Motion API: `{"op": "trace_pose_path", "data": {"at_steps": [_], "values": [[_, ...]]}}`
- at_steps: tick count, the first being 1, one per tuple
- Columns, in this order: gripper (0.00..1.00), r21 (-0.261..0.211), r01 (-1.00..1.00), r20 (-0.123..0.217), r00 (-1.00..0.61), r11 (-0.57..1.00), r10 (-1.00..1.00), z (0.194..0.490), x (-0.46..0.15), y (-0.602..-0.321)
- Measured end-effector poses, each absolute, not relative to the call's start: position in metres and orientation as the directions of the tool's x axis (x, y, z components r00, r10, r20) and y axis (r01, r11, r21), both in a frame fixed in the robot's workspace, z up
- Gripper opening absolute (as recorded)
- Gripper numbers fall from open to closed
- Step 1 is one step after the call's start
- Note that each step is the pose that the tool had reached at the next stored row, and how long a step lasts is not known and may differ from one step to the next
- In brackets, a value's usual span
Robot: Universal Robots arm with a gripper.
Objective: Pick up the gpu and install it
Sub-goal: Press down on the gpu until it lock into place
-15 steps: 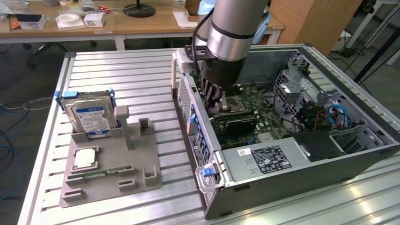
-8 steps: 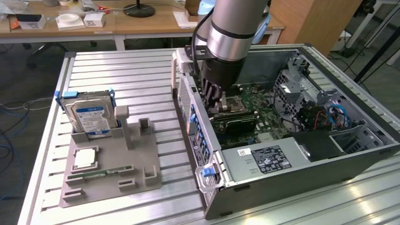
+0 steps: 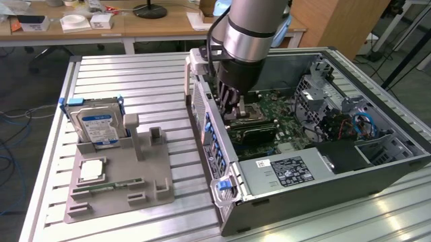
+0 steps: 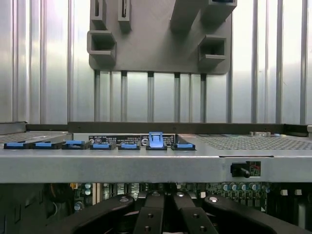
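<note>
Black pincer (image 3: 240,108) closed inside computer case (image 3: 350,166).

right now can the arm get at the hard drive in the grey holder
Probably not directly: its jaws are down inside the computer case, whose wall stands between them and the hard drive.

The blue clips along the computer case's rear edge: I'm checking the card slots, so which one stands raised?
The blue clip second from the end of the row: it stands upright above the grey metal case edge, while the other blue clips lie flat.
</note>
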State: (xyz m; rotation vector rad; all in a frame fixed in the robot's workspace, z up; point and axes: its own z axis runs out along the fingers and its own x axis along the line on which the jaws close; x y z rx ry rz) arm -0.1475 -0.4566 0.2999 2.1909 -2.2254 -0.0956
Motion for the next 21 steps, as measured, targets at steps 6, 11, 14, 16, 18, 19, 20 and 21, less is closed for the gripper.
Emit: {"op": "trace_pose_path", "data": {"at_steps": [6, 11, 14, 16, 18, 19, 20, 21], "values": [[0.11, 0.056, -0.998, -0.03, -0.016, 0.014, -0.999, 0.299, -0.152, -0.457], [0.11, 0.05, -0.999, -0.028, -0.016, 0.015, -0.999, 0.295, -0.152, -0.457], [0.11, 0.047, -0.999, -0.035, -0.016, 0.014, -0.999, 0.301, -0.15, -0.457], [0.11, 0.048, -0.999, -0.035, -0.016, 0.015, -0.999, 0.307, -0.147, -0.457], [0.11, 0.048, -0.999, -0.037, -0.016, 0.015, -0.999, 0.309, -0.14, -0.457], [0.11, 0.048, -0.999, -0.037, -0.016, 0.015, -0.999, 0.309, -0.135, -0.457], [0.11, 0.048, -0.999, -0.037, -0.016, 0.014, -0.999, 0.309, -0.131, -0.457], [0.11, 0.047, -0.999, -0.038, -0.016, 0.014, -0.999, 0.309, -0.126, -0.457]]}}
